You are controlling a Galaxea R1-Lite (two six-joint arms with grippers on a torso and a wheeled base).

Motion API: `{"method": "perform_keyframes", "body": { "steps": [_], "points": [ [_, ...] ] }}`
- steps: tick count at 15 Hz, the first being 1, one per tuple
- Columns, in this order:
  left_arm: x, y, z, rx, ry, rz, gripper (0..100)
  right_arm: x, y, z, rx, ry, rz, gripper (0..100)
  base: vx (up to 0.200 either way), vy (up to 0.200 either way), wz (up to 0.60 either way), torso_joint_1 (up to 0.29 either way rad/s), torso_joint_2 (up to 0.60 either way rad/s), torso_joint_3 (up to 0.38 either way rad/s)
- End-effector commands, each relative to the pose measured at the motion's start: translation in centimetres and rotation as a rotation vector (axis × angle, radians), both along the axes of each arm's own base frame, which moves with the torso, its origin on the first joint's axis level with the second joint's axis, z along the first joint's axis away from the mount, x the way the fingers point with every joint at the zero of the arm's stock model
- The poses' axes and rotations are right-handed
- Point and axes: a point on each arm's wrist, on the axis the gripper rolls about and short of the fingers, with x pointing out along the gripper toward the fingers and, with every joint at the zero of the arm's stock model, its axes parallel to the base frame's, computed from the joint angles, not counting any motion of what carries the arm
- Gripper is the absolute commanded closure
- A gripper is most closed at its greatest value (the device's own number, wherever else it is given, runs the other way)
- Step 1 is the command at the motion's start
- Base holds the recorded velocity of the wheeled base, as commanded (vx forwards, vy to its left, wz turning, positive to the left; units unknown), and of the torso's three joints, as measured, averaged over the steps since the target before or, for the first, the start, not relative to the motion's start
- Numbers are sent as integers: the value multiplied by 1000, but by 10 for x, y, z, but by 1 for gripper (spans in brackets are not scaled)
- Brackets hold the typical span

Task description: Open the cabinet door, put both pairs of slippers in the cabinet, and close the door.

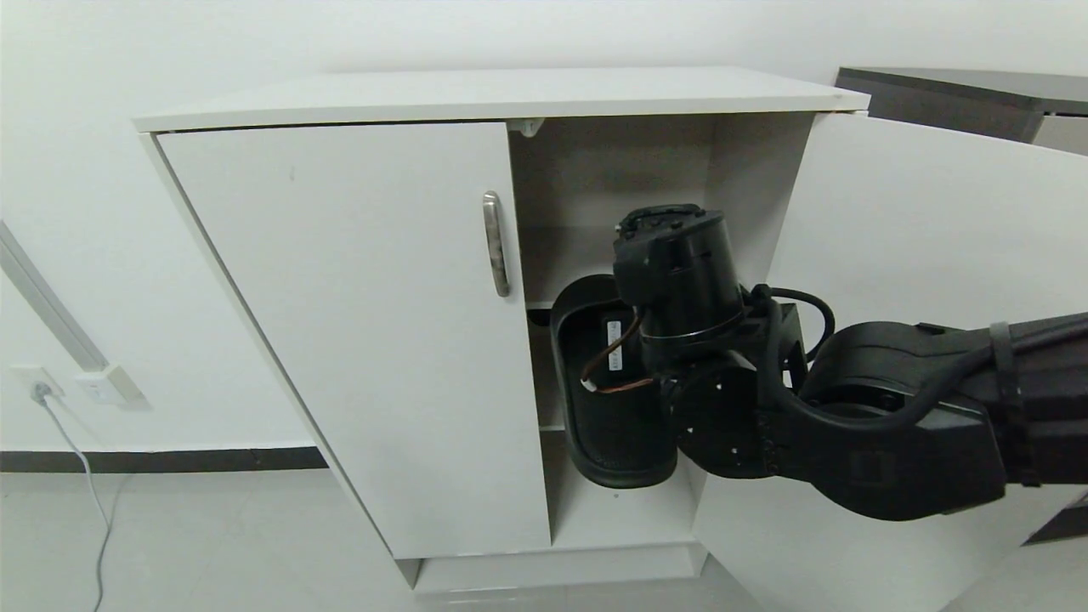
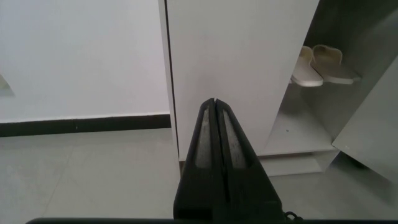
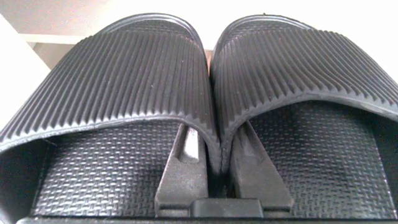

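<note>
The white cabinet [image 1: 340, 340] stands with its left door shut and its right door [image 1: 918, 221] swung wide open. My right arm [image 1: 680, 280] holds a pair of black slippers [image 1: 595, 408] on edge in the opening, at the height of the middle shelf and well above the cabinet floor. In the right wrist view my right gripper [image 3: 214, 146] is shut on the touching inner edges of the black slippers [image 3: 149, 74]. A beige pair of slippers [image 2: 323, 62] lies on the shelf inside. My left gripper [image 2: 214, 109] is shut and empty, low in front of the closed door.
A metal handle [image 1: 495, 244] sits on the shut left door. A wall socket with a hanging cable [image 1: 38, 387] is at the far left. A dark table [image 1: 960, 98] stands behind the open door. The cabinet's bottom board [image 2: 298, 134] is bare.
</note>
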Motion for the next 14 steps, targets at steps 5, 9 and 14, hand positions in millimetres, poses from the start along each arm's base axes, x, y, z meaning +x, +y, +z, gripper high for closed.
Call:
{"method": "perform_keyframes", "body": {
  "steps": [5,9,14],
  "points": [
    [0,0,0,0,1,-2,100,1,0,-1,0,1,-4,100,200,0,0,0,1,4],
    [0,0,0,0,1,-2,100,6,-1,-4,-5,6,-12,100,200,0,0,5,2,1],
    [0,0,0,-2,1,0,100,27,-1,-15,13,-7,-43,100,40,0,0,0,0,0]
  ]
}}
